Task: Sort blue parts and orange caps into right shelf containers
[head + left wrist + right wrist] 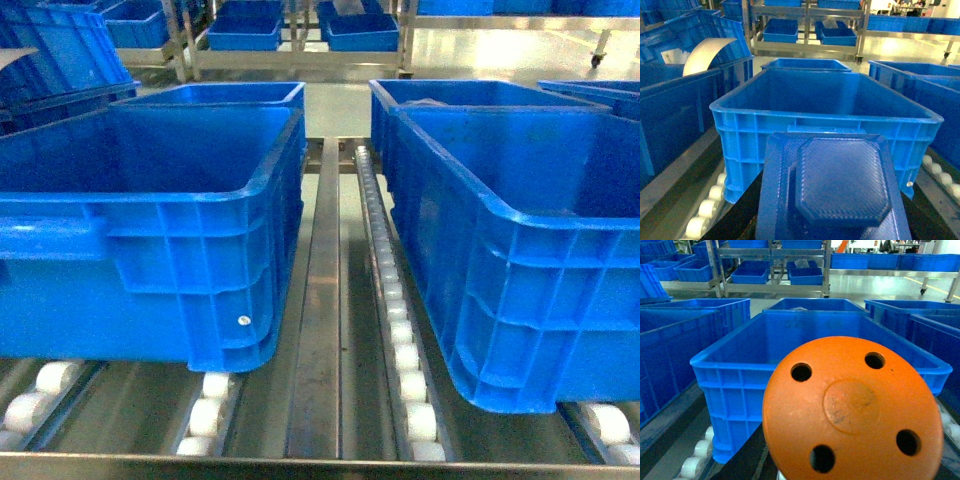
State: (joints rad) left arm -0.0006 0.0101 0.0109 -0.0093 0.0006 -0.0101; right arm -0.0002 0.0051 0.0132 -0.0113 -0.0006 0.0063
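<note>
Taking the steel centre rail [318, 320] of the roller shelf as the landmark, the head view shows a large blue crate [150, 230] just to its left, resting on white rollers [212, 400]. A second crate of the same kind stands directly behind it. To the right of the rail runs a line of white roller wheels [395, 300], and beyond that sits the right crate [520, 240], with another blue crate touching its far end. Neither arm shows in the head view.

In the left wrist view a blue part [832, 187] fills the lower middle of the frame: a flat moulded piece with a raised, textured octagonal centre. It hangs in front of the near wall of a blue crate [825, 112], at about rim height. The left gripper itself is mostly out of sight behind the part, its jaws partly open and most likely closed on it.

In the right wrist view an orange cap [852, 410], a round disc with four holes and a raised centre, covers the lower middle of the frame, in front of the near rim of a blue crate [815, 340]. The right gripper is likewise mostly hidden, and its jaws are apart, most likely gripping the cap.
</note>
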